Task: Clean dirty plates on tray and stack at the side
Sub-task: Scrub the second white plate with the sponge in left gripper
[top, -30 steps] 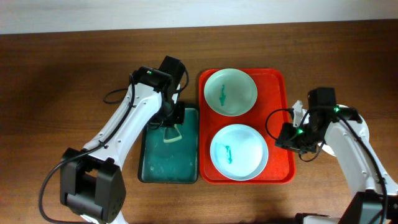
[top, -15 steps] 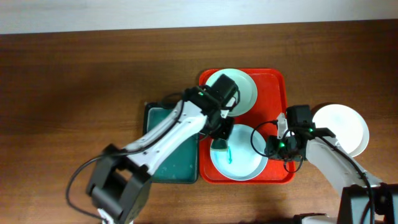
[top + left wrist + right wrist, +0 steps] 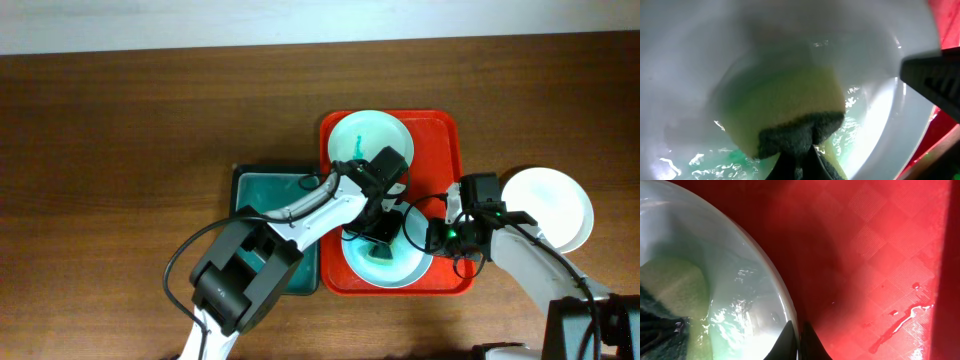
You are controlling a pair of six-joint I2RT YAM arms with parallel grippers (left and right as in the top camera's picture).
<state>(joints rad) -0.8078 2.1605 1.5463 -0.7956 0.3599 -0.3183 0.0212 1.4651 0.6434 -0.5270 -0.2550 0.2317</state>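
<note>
The red tray [image 3: 447, 135] holds two pale plates. The far plate [image 3: 352, 140] has teal smears. My left gripper [image 3: 381, 232] is shut on a yellow-green sponge [image 3: 785, 107] and presses it into the wet near plate [image 3: 385, 268], where teal water spreads. My right gripper [image 3: 437, 238] is shut on the right rim of that near plate [image 3: 760, 265], one finger on each side of the rim. A clean white plate [image 3: 555, 205] lies on the table right of the tray.
A dark green basin [image 3: 262, 200] with teal water stands left of the tray, partly under the left arm. The red tray floor [image 3: 875, 255] is wet with droplets. The wooden table extends left and far.
My left gripper has carried the sponge from the green basin across onto the near plate and now rubs its middle. My right gripper moved to the plate's rim and shut on it. The white plate came into full view at right.
</note>
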